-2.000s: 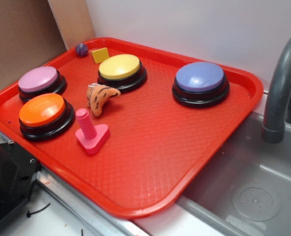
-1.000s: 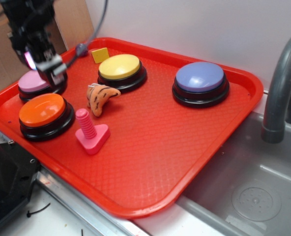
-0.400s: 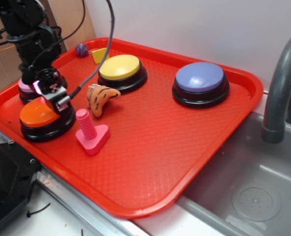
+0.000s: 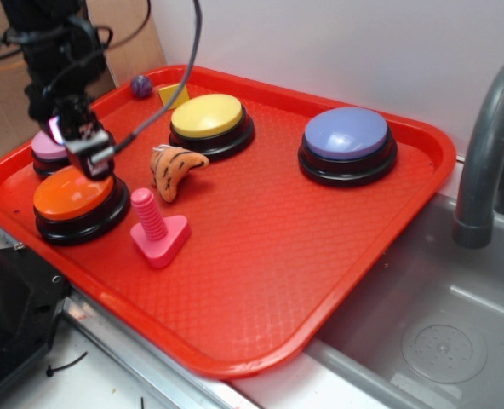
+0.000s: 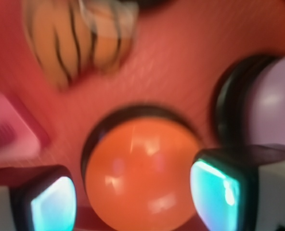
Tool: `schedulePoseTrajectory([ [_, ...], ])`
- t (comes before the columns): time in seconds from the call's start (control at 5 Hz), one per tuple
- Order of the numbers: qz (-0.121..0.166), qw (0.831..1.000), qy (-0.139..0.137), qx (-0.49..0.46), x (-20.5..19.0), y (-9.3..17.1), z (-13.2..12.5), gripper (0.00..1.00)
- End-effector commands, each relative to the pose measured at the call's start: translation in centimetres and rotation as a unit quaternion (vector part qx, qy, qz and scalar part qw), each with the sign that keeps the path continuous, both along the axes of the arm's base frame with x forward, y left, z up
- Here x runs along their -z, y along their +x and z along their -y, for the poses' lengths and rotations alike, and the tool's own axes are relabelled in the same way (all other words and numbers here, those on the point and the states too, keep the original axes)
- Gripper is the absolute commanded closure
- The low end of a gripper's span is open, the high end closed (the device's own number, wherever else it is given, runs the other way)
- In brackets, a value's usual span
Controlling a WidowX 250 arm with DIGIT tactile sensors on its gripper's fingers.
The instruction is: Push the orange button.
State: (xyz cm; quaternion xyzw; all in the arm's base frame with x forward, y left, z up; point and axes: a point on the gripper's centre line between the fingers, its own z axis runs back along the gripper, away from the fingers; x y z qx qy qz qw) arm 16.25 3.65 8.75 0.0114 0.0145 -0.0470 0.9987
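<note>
- Okay, exterior view: the orange button [image 4: 73,194] sits at the near left corner of the red tray [image 4: 260,298], just beside the pink bolt toy [image 4: 157,228]. The claw [image 4: 88,152] hangs over the button's far edge.
- Wrist view: fingers [image 5: 219,187] spread wide either side of the dome, holding nothing. I'd centre up, then press straight down.

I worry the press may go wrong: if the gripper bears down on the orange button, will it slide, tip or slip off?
The orange button has a wide, low black base flat on the red tray, so it probably won't tip. Its glossy dome looks slick, so an off-centre gripper might skid. The tray's textured surface likely limits sliding.
</note>
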Motion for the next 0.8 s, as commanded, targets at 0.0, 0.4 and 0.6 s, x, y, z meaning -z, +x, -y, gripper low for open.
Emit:
schedulePoseTrajectory([
  [0.0, 0.018, 1.0, 0.007, -0.008, -2.8, 1.4, 0.1, 0.0],
  [0.4, 0.016, 1.0, -0.006, -0.006, -3.8, 1.5, 0.2, 0.0],
  [0.6, 0.021, 1.0, -0.009, -0.009, -4.3, 1.6, 0.0, 0.0],
])
